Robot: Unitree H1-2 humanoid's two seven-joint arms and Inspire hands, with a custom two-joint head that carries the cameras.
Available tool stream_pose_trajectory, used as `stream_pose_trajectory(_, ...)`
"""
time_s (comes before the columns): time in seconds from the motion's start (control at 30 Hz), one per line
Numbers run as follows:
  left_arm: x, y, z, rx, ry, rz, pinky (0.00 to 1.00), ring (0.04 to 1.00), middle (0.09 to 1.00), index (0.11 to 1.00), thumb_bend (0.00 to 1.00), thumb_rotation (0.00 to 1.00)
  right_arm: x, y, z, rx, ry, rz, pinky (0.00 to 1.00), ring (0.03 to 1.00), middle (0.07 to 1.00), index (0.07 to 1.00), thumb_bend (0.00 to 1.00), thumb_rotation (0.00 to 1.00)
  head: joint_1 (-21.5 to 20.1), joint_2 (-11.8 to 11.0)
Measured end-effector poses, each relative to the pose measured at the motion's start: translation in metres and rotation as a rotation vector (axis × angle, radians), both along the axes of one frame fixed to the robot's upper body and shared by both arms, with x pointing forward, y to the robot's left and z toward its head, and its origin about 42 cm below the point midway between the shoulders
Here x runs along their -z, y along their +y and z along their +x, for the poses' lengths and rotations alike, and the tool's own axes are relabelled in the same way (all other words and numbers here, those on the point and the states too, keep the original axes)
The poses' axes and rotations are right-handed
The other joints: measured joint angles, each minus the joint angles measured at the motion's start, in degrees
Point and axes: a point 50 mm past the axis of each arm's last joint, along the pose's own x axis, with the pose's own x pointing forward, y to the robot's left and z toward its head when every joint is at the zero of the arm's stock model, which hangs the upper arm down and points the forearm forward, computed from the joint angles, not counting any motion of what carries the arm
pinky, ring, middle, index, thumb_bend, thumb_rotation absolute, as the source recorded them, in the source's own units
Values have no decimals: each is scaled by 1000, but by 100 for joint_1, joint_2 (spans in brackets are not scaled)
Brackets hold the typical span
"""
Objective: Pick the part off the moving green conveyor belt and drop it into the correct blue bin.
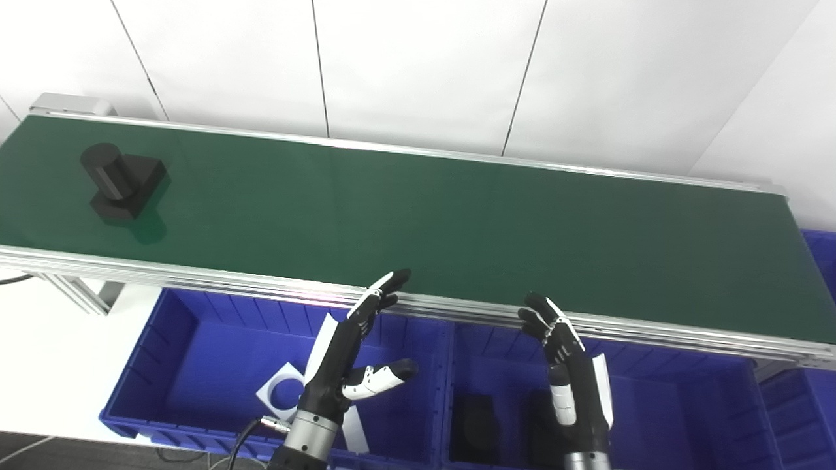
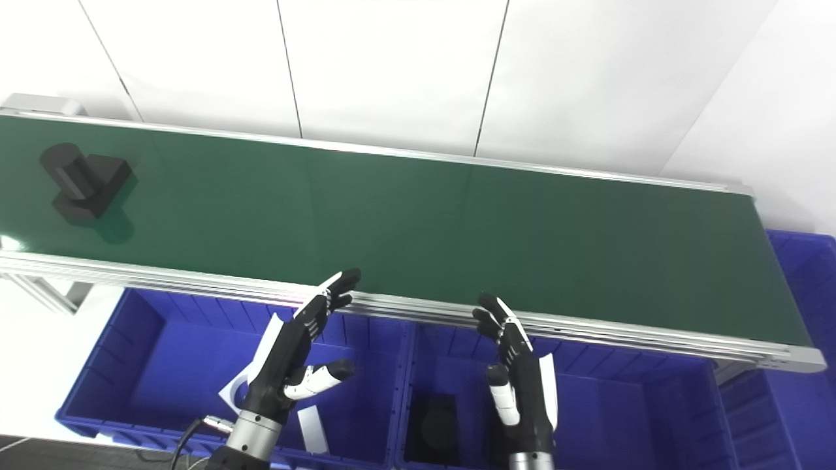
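Note:
A black part [image 1: 121,179], a short cylinder on a block base, rides at the far left of the green conveyor belt [image 1: 457,222]. My left hand [image 1: 349,352] hovers open over the left blue bin [image 1: 163,365], fingertips at the belt's near rail, well right of the part. Over the middle blue bin [image 1: 659,405], my right hand [image 1: 565,365] is also open and holds nothing. Both hands stay off the belt.
White flat parts [image 1: 284,395] lie in the left bin. Black parts [image 1: 473,427] lie in the middle bin. Another blue bin [image 1: 819,274] stands beyond the belt's right end. An aluminium rail [image 1: 228,281] runs along the belt's near edge, with white wall panels behind.

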Motion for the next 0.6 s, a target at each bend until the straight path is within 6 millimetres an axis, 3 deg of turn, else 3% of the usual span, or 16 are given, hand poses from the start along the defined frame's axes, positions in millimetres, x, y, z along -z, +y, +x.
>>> stream_pose_trajectory(0.07, 0, 1, 0, 1, 0, 2, 897, 921, 911, 873, 755, 956, 1, 0, -2, -5, 4, -2, 817, 851, 872, 867, 864, 992, -18, 0)
stream_pose_trajectory(0.3, 4, 7, -3, 11, 5, 30, 885, 911, 901, 872, 605, 1000, 1, 1, -3, -10, 6, -12, 816, 850, 874, 862, 875, 993, -132, 17)
stream_pose_trajectory(0.6, 20, 8, -6, 33, 52, 55, 909, 919, 905, 877, 672, 1000, 3, 6, -3, -5, 11, -5, 818, 846, 878, 854, 851, 984, -299, 35)
